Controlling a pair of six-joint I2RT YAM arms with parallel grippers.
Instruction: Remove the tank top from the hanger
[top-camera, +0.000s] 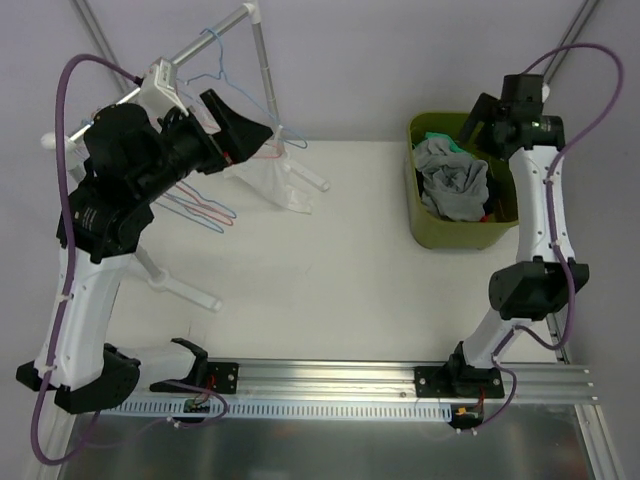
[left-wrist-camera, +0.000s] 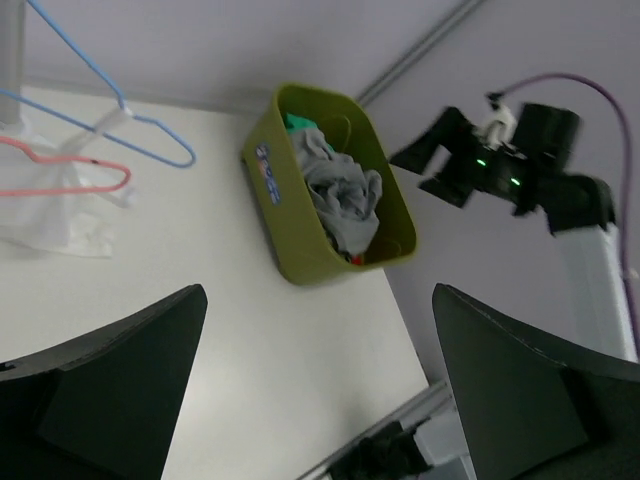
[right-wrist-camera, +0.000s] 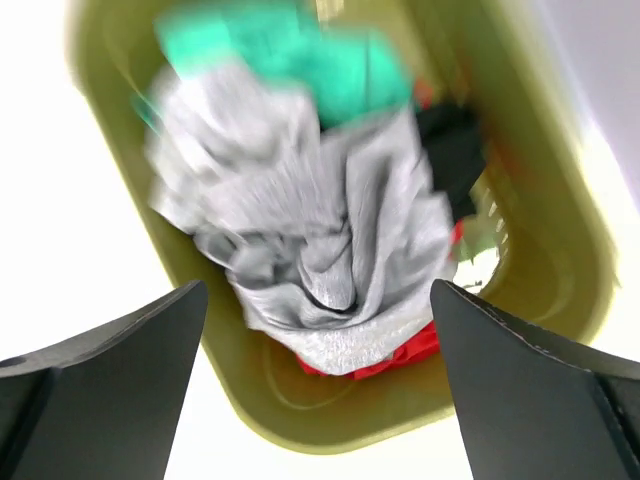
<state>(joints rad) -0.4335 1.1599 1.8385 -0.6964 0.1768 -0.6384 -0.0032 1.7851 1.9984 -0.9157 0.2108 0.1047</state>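
Note:
A white tank top (top-camera: 270, 183) hangs on a pink hanger (top-camera: 268, 153) at the clothes rack at the back left. In the left wrist view the tank top (left-wrist-camera: 48, 212) and its pink hanger (left-wrist-camera: 62, 166) are at the far left, with a blue hanger (left-wrist-camera: 112, 117) above. My left gripper (top-camera: 238, 132) is open and empty, raised right beside the hanger's left side; its jaws stand wide apart (left-wrist-camera: 320, 400). My right gripper (top-camera: 478, 118) is open and empty above the green bin (top-camera: 452, 235); its jaws stand wide apart (right-wrist-camera: 318, 390).
The white rack rail (top-camera: 205, 40) holds an empty blue hanger (top-camera: 216, 66); more empty hangers (top-camera: 203, 211) hang lower left. Rack feet (top-camera: 190, 292) rest on the table. The bin (right-wrist-camera: 330, 420) holds grey (right-wrist-camera: 340, 240), teal (right-wrist-camera: 300, 50) and red clothes.

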